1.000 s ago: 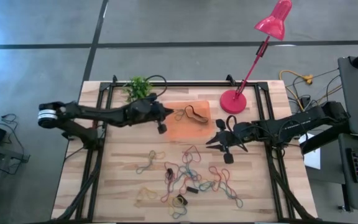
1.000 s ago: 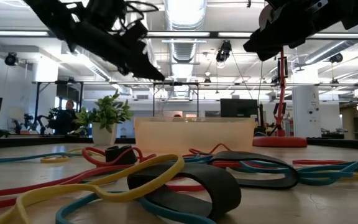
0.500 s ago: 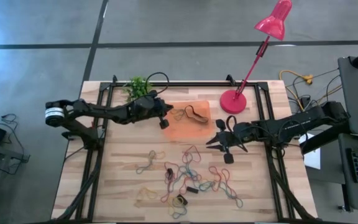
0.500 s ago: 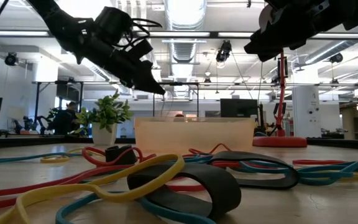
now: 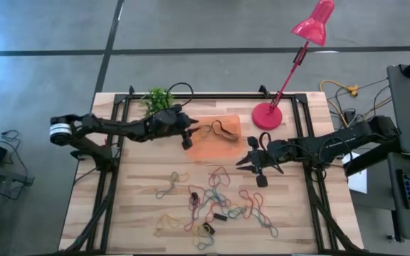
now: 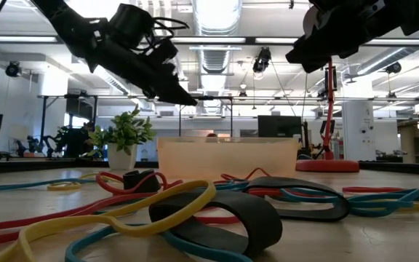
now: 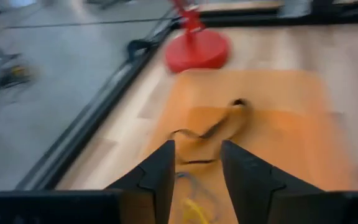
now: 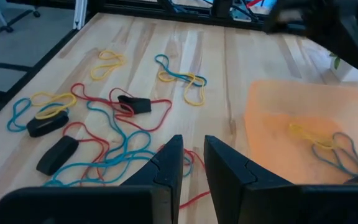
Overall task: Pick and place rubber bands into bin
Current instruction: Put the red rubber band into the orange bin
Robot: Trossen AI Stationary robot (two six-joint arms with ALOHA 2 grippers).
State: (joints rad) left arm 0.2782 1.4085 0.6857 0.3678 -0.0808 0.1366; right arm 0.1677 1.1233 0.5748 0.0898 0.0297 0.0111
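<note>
The orange bin (image 5: 223, 147) lies at the table's far middle. Inside it are a dark band (image 7: 219, 127) and thin yellow and blue bands (image 8: 319, 142). My left gripper (image 5: 193, 131) hovers open over the bin's left rim, with nothing between its fingers (image 7: 160, 177). Many loose rubber bands (image 5: 212, 203) in red, blue, yellow and black lie flat on the wood toward the near edge. My right gripper (image 5: 240, 162) hangs in the air to the right of the bin, above the pile's far side. Its fingers (image 8: 169, 165) stand narrowly open and hold nothing.
A red lamp's round base (image 5: 267, 116) stands just right of the bin, its head reaching beyond the far edge. A small potted plant (image 5: 159, 99) sits at the far left. Black frame rails (image 5: 112, 163) run along both sides of the table.
My left arm has barely moved sideways. Its gripper has come slightly down over the bin's left rim.
</note>
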